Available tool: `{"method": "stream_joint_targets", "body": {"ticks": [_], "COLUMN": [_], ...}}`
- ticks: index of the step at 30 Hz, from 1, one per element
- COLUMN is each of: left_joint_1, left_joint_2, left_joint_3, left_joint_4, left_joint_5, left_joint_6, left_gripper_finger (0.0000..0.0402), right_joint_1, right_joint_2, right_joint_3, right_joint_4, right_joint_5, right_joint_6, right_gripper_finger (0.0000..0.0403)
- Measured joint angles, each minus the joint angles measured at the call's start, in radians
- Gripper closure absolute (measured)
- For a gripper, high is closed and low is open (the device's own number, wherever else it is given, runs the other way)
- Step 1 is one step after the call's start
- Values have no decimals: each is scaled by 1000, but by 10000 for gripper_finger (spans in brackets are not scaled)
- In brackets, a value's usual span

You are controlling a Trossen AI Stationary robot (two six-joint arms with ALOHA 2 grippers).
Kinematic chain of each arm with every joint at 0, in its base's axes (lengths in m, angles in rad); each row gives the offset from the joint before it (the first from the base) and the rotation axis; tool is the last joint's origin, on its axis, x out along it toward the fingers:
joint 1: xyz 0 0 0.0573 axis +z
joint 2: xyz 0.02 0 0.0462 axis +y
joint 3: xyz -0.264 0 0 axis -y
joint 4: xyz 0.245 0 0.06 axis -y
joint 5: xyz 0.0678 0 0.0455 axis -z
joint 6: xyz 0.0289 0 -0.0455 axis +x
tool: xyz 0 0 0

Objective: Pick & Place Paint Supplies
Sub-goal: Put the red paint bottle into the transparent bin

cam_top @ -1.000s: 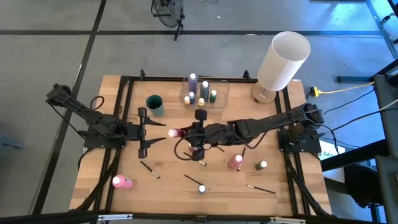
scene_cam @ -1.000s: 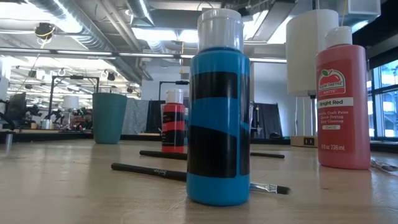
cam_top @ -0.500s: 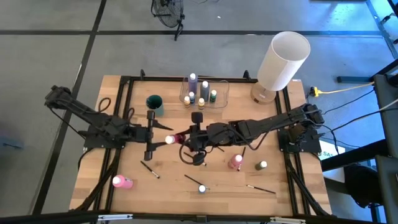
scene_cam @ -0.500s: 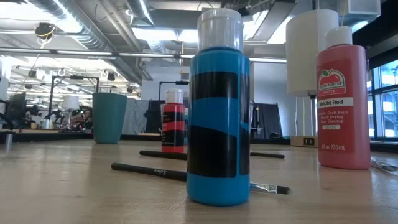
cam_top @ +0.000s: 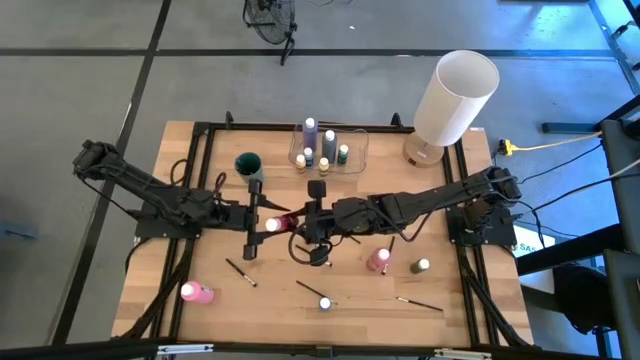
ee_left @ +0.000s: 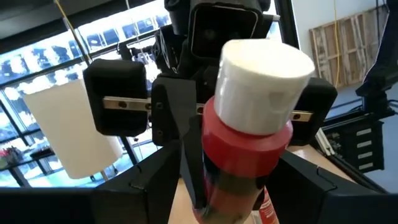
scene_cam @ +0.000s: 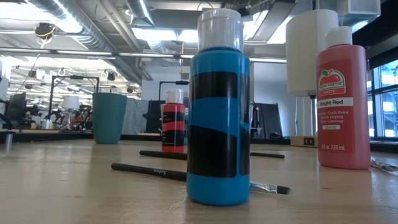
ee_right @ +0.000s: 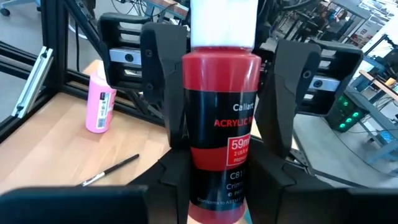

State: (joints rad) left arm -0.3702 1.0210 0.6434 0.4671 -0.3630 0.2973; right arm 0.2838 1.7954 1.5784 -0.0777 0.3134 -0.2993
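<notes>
Wooden table (cam_top: pixel 200 260) in an open workshop; right tool (ee_right: pixel 217 168) clamping red bottle (ee_right: pixel 221 130), left tool (cam_top: pixel 256 212) spread around it.

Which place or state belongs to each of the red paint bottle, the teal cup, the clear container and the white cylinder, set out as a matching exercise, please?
1. red paint bottle
2. teal cup
3. clear container
4. white cylinder

A. at the table's far right corner
B. holding several small bottles
C. gripped by the right gripper at mid-table
D. standing just left of the clear container

Pairs: 1-C, 2-D, 3-B, 4-A.
</notes>
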Motion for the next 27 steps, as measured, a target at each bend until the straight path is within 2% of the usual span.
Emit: {"method": "stream_joint_targets", "body": {"ticks": [5, 10, 17, 20, 23, 27], "left_joint_1": [-12, -23, -24, -23, -23, -42], "left_joint_2": [2, 2, 3, 3, 3, 3], "left_joint_3": [0, 0, 0, 0, 0, 0], "left_joint_4": [14, 38, 34, 31, 29, 19], "left_joint_5": [24, -14, -37, -41, -60, -196], "left_joint_6": [58, 83, 84, 86, 84, 81], "left_gripper_finger": [190, 194, 252, 282, 285, 285], "right_joint_1": [-2, -4, -4, -6, -11, -5], "right_joint_2": [0, 0, 0, 0, 0, 0], "right_joint_3": [0, 0, 0, 0, 1, 2], "right_joint_4": [1, -1, -20, -25, -37, -87], "right_joint_5": [-4, -3, 1, 1, 7, 109], "right_joint_6": [3, 3, 3, -1, 4, 20], "right_gripper_finger": [292, 292, 287, 272, 248, 207]}}
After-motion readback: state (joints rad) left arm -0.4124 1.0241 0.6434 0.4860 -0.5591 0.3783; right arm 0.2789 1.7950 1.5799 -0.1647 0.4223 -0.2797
